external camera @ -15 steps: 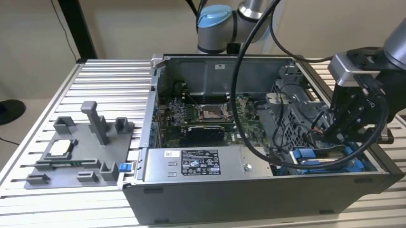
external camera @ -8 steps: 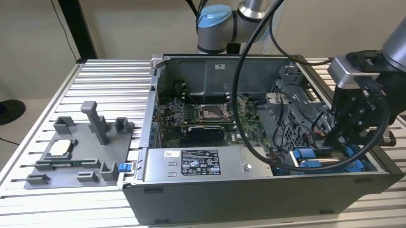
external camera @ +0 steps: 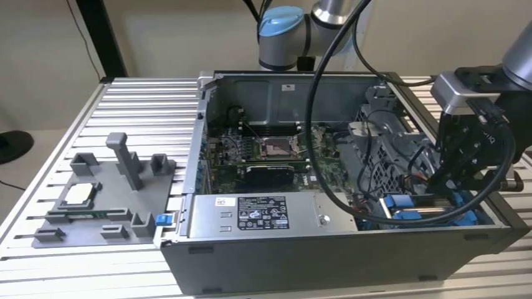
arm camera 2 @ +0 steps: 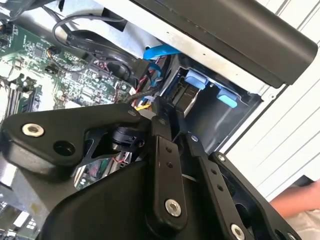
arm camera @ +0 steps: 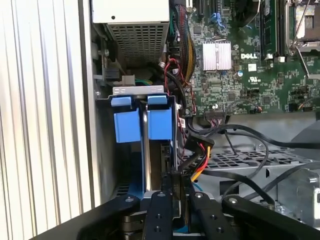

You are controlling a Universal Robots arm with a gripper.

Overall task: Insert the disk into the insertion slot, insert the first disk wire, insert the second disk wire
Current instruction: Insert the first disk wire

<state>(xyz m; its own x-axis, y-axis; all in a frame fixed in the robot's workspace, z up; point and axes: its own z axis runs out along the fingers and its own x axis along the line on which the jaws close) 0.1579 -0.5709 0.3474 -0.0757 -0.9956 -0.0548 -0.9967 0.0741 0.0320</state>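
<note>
One gripper (external camera: 438, 179), black, hangs at the exterior view's right, lowered into the front corner of the open computer case (external camera: 275, 261). I see it above the insertion slot (external camera: 465, 227), a sheet-metal bay lined with blue plastic.

In the first wrist view the disk (arm camera: 160, 125) sits upright in that bay in its bright blue carrier. A second blue carrier (arm camera: 127, 126) stands just beside it, and a thin silver edge shows between the two. From the exterior view the disk (external camera: 413, 212) lies low in the same corner, just beside the grey power-supply box (external camera: 258, 215).

In the first wrist view the gripper (arm camera: 176, 184) sits at the inner end of the bay. It is close to a black plug (arm camera: 196, 146) trailing yellow, red and black wires. In the second wrist view the gripper (arm camera 2: 161, 109) points at the same place, with the blue carrier tabs (arm camera 2: 196, 79) beyond it. I cannot tell whether the jaws are clamped on anything, since dark cables crowd the spot.

The green motherboard (arm camera: 250, 70) covers part of the case floor. The case rests on a ribbed metal table (external camera: 141, 99). A grey fixture tray (external camera: 99, 199) lies on the table at the exterior view's left, well apart from the arm. In the second wrist view a person's hand (arm camera 2: 296, 201) appears outside the case wall.
</note>
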